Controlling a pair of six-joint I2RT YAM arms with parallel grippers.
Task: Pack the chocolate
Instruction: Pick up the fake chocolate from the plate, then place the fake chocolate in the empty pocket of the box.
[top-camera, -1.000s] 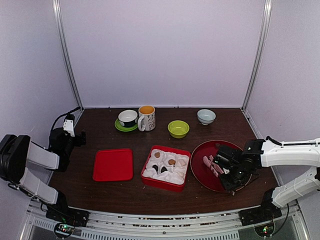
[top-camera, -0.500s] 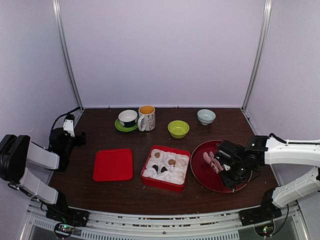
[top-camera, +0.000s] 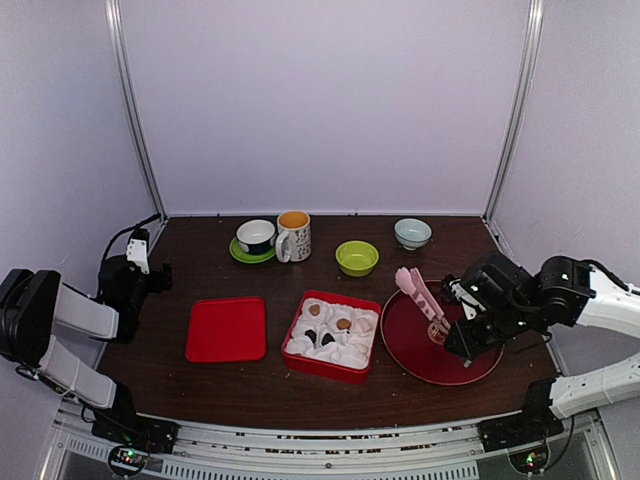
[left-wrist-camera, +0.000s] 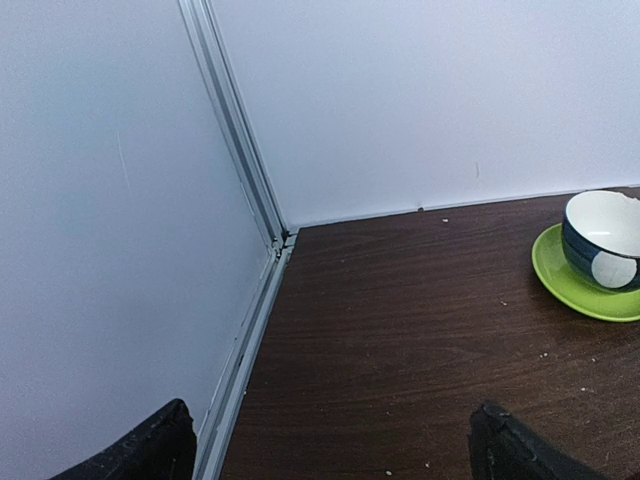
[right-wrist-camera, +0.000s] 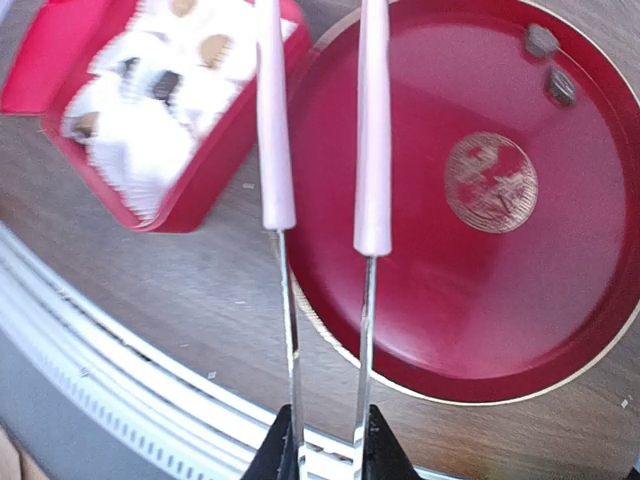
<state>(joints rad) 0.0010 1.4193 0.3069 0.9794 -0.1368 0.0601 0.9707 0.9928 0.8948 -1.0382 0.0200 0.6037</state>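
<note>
The right gripper is clamped on the metal end of the pink tongs, whose arms reach ahead over the left rim of the red plate. Only its wrist camera shows two dark pieces of chocolate on the plate's far side, ahead-right of the tongs, while ahead-left sits the red box, holding more pieces. The left gripper, far off to the left, gapes wide and empty, a blue cup ahead-right of it.
</note>
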